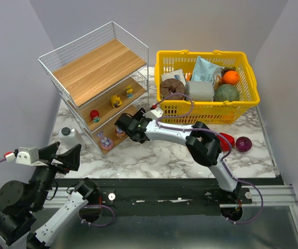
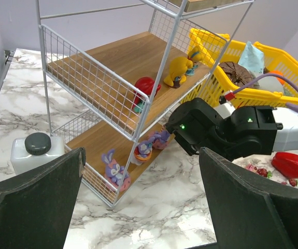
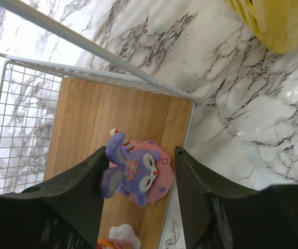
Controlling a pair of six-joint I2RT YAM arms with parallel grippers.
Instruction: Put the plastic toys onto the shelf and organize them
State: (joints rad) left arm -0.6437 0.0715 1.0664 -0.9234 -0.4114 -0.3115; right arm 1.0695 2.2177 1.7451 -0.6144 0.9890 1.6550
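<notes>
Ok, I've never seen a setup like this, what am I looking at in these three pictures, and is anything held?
Two robot arms are bolted at a marble table's edge. One picture looks down from above; the other two come from cameras on each arm's wrist. On the table stand a wire shelf with wooden boards, a yellow basket of groceries, a white bottle, a red pepper and a red onion. The shelf's lower two boards carry small toys. The right pincer is open around a purple bunny toy resting on the lowest board. The left pincer hangs open, holding nothing.
</notes>
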